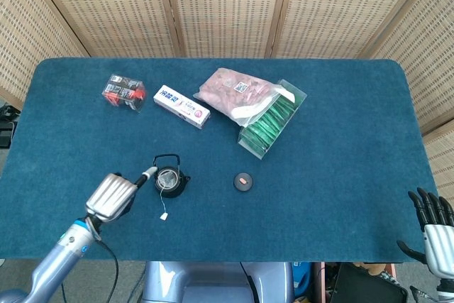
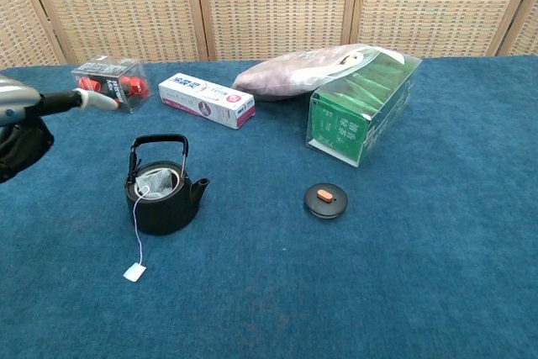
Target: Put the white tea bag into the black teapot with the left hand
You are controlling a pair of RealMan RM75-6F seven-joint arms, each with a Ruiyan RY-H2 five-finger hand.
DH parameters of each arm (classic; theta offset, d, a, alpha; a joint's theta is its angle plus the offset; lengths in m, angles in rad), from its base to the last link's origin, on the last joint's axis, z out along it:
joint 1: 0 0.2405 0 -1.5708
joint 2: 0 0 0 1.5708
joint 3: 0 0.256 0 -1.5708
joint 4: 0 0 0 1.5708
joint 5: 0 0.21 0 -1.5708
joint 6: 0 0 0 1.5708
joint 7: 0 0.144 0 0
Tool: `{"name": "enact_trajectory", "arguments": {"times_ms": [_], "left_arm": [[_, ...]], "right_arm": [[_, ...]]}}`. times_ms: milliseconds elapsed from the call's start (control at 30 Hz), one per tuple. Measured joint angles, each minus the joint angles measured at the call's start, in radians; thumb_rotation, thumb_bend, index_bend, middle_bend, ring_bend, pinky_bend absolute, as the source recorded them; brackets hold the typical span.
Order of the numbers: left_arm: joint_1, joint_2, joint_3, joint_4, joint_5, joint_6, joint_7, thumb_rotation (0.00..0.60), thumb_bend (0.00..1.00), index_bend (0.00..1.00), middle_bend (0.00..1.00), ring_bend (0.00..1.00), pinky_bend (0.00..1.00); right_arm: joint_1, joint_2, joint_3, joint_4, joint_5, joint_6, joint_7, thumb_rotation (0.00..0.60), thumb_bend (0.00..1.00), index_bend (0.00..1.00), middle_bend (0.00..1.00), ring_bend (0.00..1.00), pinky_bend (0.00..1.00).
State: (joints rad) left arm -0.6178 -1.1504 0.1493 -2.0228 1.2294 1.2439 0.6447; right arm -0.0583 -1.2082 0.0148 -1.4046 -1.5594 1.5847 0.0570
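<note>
The black teapot (image 1: pixel 169 179) (image 2: pixel 161 197) stands upright near the table's front left, its handle raised. The white tea bag (image 2: pixel 156 182) lies inside the pot's mouth. Its string runs over the rim and its small paper tag (image 1: pixel 164 216) (image 2: pixel 134 272) rests on the cloth in front. My left hand (image 1: pixel 113 195) (image 2: pixel 23 126) hovers to the left of the pot, apart from it, holding nothing, with one finger (image 2: pixel 92 100) stretched toward it. The right hand (image 1: pixel 433 221) hangs off the table's front right corner, fingers spread and empty.
The teapot's round black lid (image 1: pixel 243 182) (image 2: pixel 325 199) lies to the pot's right. At the back are a clear box of red items (image 2: pixel 107 83), a white toothpaste box (image 2: pixel 207 100), a pink bag (image 2: pixel 294 71) and a clear box of green packets (image 2: pixel 360 111).
</note>
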Motion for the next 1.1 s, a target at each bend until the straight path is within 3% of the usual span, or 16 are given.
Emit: {"name": "enact_trajectory", "arguments": {"times_ms": [200, 433, 533, 633, 833, 1100], "left_arm": [[0.135, 0.005, 0.014, 0.094, 0.119, 0.164, -0.149, 0.6, 0.76, 0.0, 0.51, 0.45, 0.39], [0.308, -0.031, 0.013, 0.257, 0.231, 0.374, -0.348, 0.6, 0.55, 0.0, 0.25, 0.19, 0.15], [0.374, -0.044, 0.009, 0.303, 0.251, 0.432, -0.412, 0.6, 0.54, 0.0, 0.15, 0.08, 0.04], [0.427, -0.055, 0.001, 0.335, 0.255, 0.477, -0.461, 0.6, 0.54, 0.0, 0.11, 0.04, 0.0], [0.516, -0.069, -0.014, 0.383, 0.242, 0.52, -0.541, 0.6, 0.54, 0.01, 0.11, 0.03, 0.0], [0.561, -0.077, -0.029, 0.414, 0.258, 0.515, -0.562, 0.6, 0.54, 0.03, 0.09, 0.01, 0.0]], "right_arm": [[0.012, -0.004, 0.002, 0.004, -0.01, -0.006, 0.004, 0.6, 0.07, 0.09, 0.12, 0.0, 0.08], [0.035, -0.003, 0.004, -0.006, -0.032, -0.018, -0.003, 0.6, 0.07, 0.09, 0.12, 0.0, 0.08], [0.04, -0.003, 0.002, -0.01, -0.041, -0.018, -0.006, 0.6, 0.07, 0.09, 0.12, 0.0, 0.08], [0.044, -0.003, -0.001, -0.015, -0.048, -0.019, -0.01, 0.6, 0.07, 0.09, 0.12, 0.0, 0.08], [0.048, -0.003, -0.005, -0.021, -0.059, -0.016, -0.017, 0.6, 0.07, 0.09, 0.12, 0.0, 0.08], [0.053, -0.004, -0.007, -0.026, -0.067, -0.012, -0.021, 0.6, 0.07, 0.09, 0.12, 0.0, 0.08]]}}
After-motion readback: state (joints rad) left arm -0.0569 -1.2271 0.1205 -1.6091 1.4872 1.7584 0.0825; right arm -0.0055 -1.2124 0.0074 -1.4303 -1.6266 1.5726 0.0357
